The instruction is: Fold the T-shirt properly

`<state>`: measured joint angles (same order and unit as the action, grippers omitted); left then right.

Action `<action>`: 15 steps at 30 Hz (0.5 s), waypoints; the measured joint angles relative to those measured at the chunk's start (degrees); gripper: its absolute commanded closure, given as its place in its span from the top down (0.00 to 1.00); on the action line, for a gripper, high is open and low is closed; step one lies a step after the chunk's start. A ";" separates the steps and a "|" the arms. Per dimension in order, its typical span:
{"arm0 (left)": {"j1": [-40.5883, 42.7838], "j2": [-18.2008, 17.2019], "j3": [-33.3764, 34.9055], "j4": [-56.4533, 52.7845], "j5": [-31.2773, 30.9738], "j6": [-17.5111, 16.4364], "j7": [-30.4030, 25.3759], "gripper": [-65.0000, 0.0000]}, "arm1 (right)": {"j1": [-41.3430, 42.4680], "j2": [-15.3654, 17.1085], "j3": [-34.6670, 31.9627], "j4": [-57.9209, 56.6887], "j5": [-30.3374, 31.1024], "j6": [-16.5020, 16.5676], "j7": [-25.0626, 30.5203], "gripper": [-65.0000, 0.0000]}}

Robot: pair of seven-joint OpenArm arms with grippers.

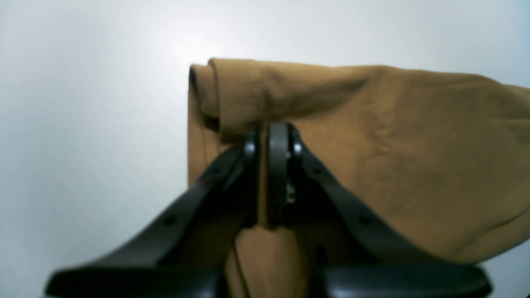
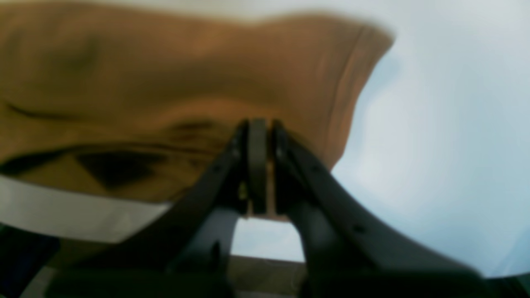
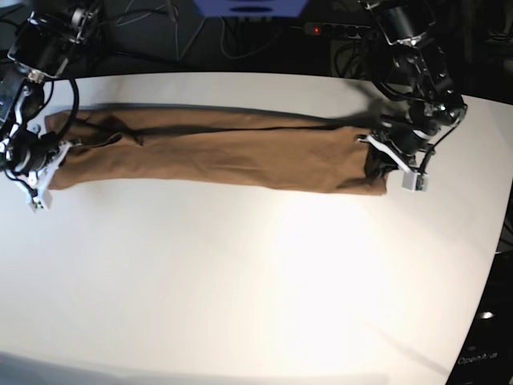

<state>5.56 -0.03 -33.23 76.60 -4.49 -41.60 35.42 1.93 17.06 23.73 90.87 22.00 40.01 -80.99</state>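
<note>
Shirt stretched long across the desk, an end in each gripper

The T-shirt (image 3: 216, 152) lies as a narrow band on the desk (image 3: 256, 281); left gripper (image 1: 269, 136) and right gripper (image 2: 261, 128) each pinch an end (right view blurred). Keep tension even and bring both ends over together, edges aligned.

A white table (image 3: 240, 273) fills the view, with black cables (image 3: 232, 36), a power strip (image 3: 333, 30) and a blue object (image 3: 250, 6) behind its far edge.
</note>
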 measured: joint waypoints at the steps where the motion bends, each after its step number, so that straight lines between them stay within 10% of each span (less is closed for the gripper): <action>1: 0.02 0.00 0.00 0.02 0.00 0.00 0.00 0.05 | -0.24 -0.02 0.09 0.07 -0.26 0.00 0.37 0.02; 8: 0.33 0.00 0.02 0.04 -0.04 -0.02 -0.42 0.05 | -3.65 -0.52 -0.15 -0.98 0.00 0.00 3.28 0.02; 15: 0.35 0.02 0.07 0.04 -0.04 -0.22 -0.39 0.05 | -2.03 2.27 -4.79 -14.67 1.55 -0.15 18.16 0.02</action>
<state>5.91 -0.01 -33.17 76.64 -4.54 -41.82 35.03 -0.10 19.33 18.94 76.20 23.55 39.86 -62.83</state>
